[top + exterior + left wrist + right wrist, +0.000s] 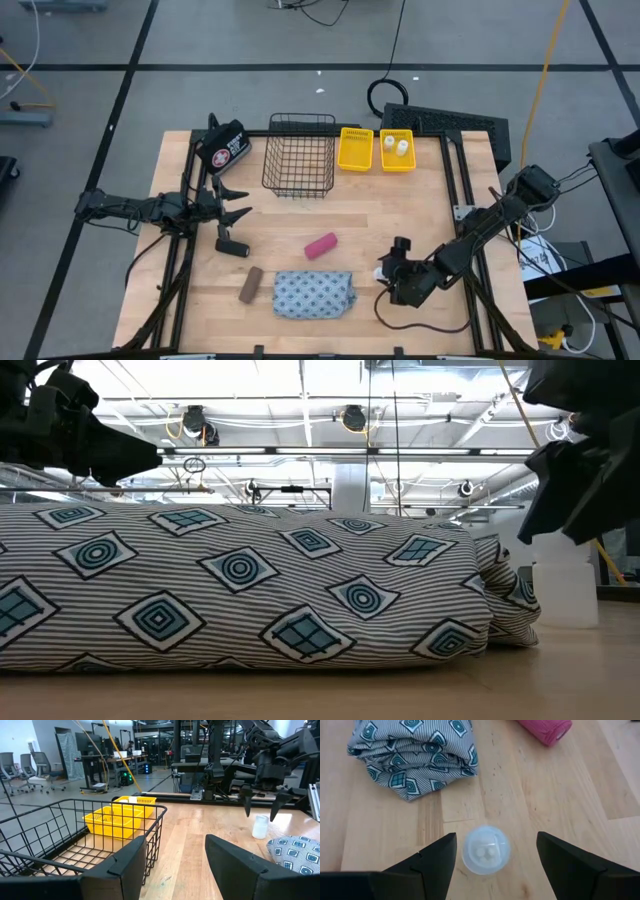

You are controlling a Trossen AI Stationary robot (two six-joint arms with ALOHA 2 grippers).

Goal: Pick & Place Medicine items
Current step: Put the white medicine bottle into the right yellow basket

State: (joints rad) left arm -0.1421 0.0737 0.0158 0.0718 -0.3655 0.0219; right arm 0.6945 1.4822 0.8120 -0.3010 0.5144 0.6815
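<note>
Near the front right of the wooden table [400, 210], the right gripper [385, 272] hangs directly over a small white bottle [486, 849] that stands upright on the wood, its two fingers [432, 862] spread wide on either side of the bottle without touching it. Just beside that bottle lies the blue-grey patterned pouch [314, 295], with the brown bar [250, 284] next to the pouch's other end and the pink roll [321, 245] a little farther back toward the table's middle. The small black handled piece [232, 246] rests near the left gripper [236, 203], which waits at the left side of the table with its jaws apart and nothing between them, just in front of the black wire basket [299, 153]. To the basket's right sit two yellow trays [355, 149], and the right-hand one holds two more white bottles [395, 147]. A black bag with a red-and-white emblem [224, 147] sits at the back left corner.
</note>
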